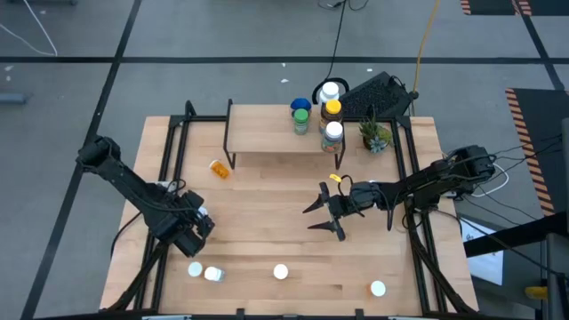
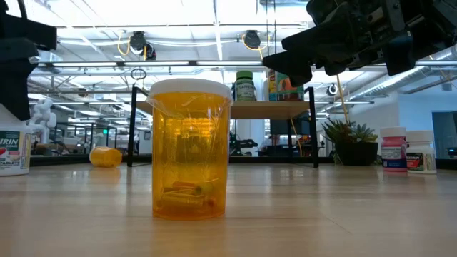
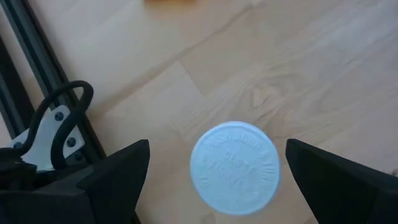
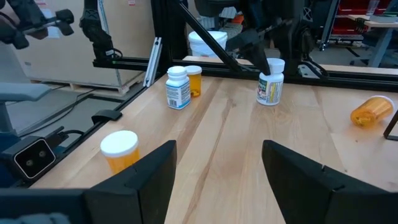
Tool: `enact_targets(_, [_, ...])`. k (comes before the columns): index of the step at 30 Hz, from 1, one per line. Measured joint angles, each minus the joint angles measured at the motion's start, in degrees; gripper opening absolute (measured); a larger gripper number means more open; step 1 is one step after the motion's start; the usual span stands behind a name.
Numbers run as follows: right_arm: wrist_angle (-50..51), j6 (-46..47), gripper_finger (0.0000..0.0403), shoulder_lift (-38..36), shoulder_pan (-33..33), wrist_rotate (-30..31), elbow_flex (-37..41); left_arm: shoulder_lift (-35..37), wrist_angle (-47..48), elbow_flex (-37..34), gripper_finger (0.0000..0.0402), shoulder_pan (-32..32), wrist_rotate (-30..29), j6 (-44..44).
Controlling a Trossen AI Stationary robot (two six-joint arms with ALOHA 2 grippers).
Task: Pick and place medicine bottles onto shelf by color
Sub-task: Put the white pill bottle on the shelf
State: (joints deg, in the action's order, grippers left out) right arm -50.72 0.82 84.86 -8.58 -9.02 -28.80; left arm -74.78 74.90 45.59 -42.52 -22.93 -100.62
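Seen from above: shelf at the far edge w/ a blue bottle, green one, amber one & two white-capped ones. Orange bottle is lying beside it. Right gripper is held part open mid-table. Left gripper is seen near front white caps.

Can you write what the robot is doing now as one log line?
left end effector: open over white-capped bottle | right end effector: open, empty, mid-table | shelf: five bottles

Pale, smooth wooden tabletop with visible grain lies under the open right gripper, whose fingers look matt dark plastic. Ahead of it stands a glossy translucent orange plastic bottle with a smooth white cap.
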Motion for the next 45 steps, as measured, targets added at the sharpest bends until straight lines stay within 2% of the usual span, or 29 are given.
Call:
enact_targets(3, [0.0,0.0,0.0233,0.0,0.0,0.0,0.0,0.0,-0.4,-0.3,0.0353,0.0,0.5,0.2])
enact_targets(10, [-0.1,0.0,0.0233,0.0,0.0,0.0,0.0,0.0,-0.5,-0.3,0.0255,0.0,1.1,0.7])
enact_targets(14, [-0.4,0.0,0.0233,0.0,0.0,0.0,0.0,0.0,-0.6,-0.3,0.0216,0.1,1.9,1.2])
enact_targets(18, [-1.4,0.0,0.0233,0.0,0.0,0.0,0.0,1.8,-0.5,0.0,0.0207,1.0,2.2,1.8])
enact_targets(22, [-1.8,-0.3,0.0233,0.0,0.0,0.2,0.0,4.5,-0.4,2.7,0.0217,4.9,2.2,6.2])
enact_targets(27, [1.8,-2.2,0.0233,-3.0,0.0,4.8,0.0,4.5,-1.9,9.5,0.0209,14.5,1.2,21.5])
enact_targets(35, [17.7,-3.9,0.0233,-12.8,0.0,11.5,0.0,-0.6,-9.1,26.5,0.0217,31.6,-4.4,54.4])
enact_targets(40, [24.9,-4.5,0.0233,-16.9,-0.1,18.5,0.0,-8.6,-15.0,38.9,0.0211,41.6,-0.2,73.2])
enact_targets(45, [29.0,-4.0,0.0233,-18.4,-0.1,20.8,0.0,-19.3,-14.7,52.5,0.0211,48.8,3.3,83.7])
